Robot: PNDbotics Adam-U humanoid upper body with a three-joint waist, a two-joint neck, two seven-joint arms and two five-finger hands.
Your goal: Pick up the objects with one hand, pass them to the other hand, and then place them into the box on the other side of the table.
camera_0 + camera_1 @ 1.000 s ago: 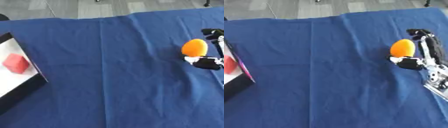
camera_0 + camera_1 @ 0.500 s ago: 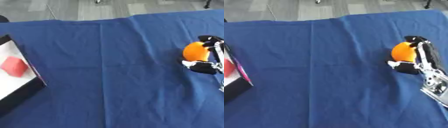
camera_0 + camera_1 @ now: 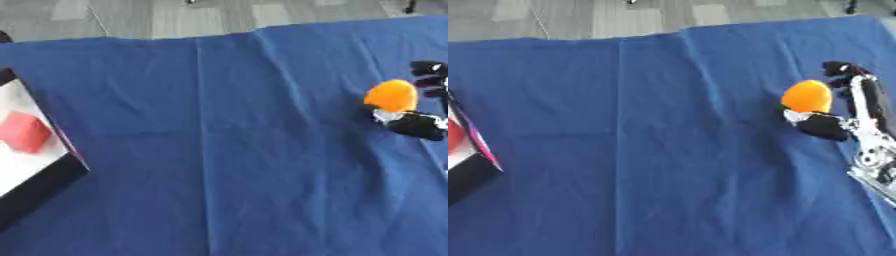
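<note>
The robot's right hand [image 3: 852,112] reaches in from the right edge of the bench [image 3: 667,150], open at an orange ball [image 3: 807,96]. The ball sits with the dark fingertips clear of it and the thumb on its near side, with the silver wrist and forearm running off toward the lower right corner. Whether the ball rests on the cloth or is held just above it cannot be told. A blue cloth [image 3: 219,125] covers the bench from edge to edge, creased by a few long folds that run away from the camera. Well apart from the hand, at the far left side of the bench, stands an open box [image 3: 35,175] with a black rim and white floor, tilted askew in the view. A red block [image 3: 24,131] lies inside the box on the white floor; in the right eye view only a sliver of it shows at the left edge. Beyond the cloth's far edge, a strip of grey floor [image 3: 131,15] fills the top of the scene. The left hand shows in neither view.
</note>
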